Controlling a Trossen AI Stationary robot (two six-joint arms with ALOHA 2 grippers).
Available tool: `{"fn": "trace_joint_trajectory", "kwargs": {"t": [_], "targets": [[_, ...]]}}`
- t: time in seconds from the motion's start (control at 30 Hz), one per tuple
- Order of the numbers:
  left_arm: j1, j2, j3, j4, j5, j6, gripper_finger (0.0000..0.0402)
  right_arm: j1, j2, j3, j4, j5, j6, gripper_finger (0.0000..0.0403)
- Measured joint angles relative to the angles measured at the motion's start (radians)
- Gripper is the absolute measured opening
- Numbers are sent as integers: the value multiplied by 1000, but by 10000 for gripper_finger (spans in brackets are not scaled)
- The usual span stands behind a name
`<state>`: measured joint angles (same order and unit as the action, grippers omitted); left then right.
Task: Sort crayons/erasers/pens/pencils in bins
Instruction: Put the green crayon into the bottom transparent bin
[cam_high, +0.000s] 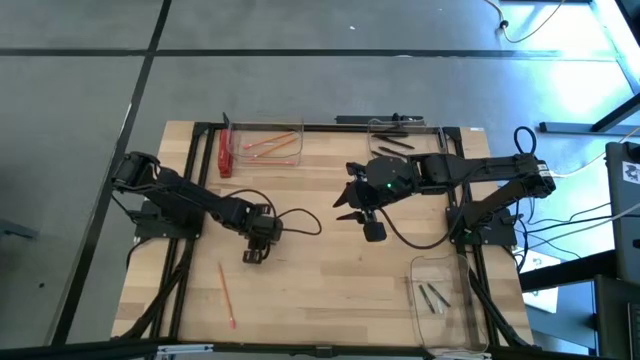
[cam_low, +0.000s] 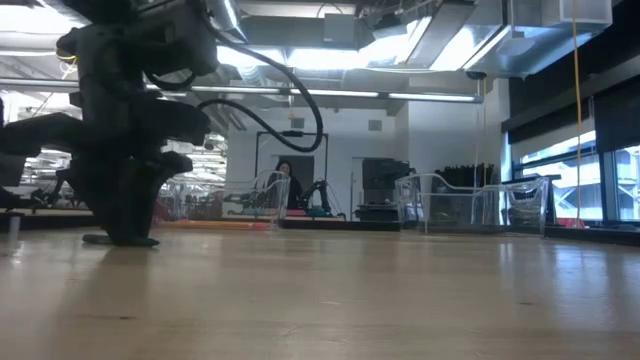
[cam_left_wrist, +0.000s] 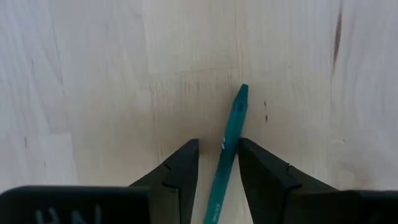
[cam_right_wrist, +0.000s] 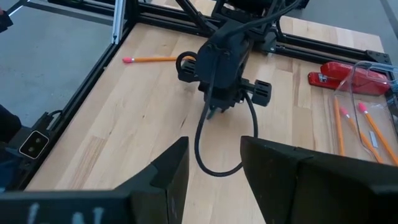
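Left gripper is down at the table, left of centre, jaws parted and straddling a teal pen that lies flat on the wood. Fingers sit either side of the barrel with small gaps showing, so not clamped on it.

Right gripper hangs over the table's middle, toward the far edge, jaws part open and nothing between them (its wrist view looks across at the left arm).

Task items:
- One pencil loose on the wood near the front-left corner, well apart from both grippers.
- Bin at the far edge, left of centre: several pencils inside.
- Bin at the far-right corner: black pens inside.
- Bin at the front-right corner: a couple of short dark pieces, can't tell what they are.
- Red stapler just beside the pencil bin's left wall, at the far-left corner.

Low view: left arm's gripper fills the near left, tip touching the wood; two clear bins stand along the far edge; a person is in the room behind.
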<state>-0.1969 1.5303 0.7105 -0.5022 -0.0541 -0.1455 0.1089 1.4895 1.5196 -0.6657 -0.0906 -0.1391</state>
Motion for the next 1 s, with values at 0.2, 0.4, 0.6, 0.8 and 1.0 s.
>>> {"fn": "trace_joint_trajectory", "kwargs": {"t": [0.2,0.4,0.6,0.8,1.0], "targets": [[-16,0,-2,2,-12,25,110,0,0,0,-8,0,0,147],[-15,1,-2,3,-8,51,92,0,0,0,-15,0,4,147],[-15,1,-2,3,8,51,60,0,0,0,-15,0,0,147],[-15,1,-2,2,8,48,13,0,0,0,-15,0,3,147],[-16,1,-4,15,-14,1,10,0,0,0,-14,0,0,147]]}}
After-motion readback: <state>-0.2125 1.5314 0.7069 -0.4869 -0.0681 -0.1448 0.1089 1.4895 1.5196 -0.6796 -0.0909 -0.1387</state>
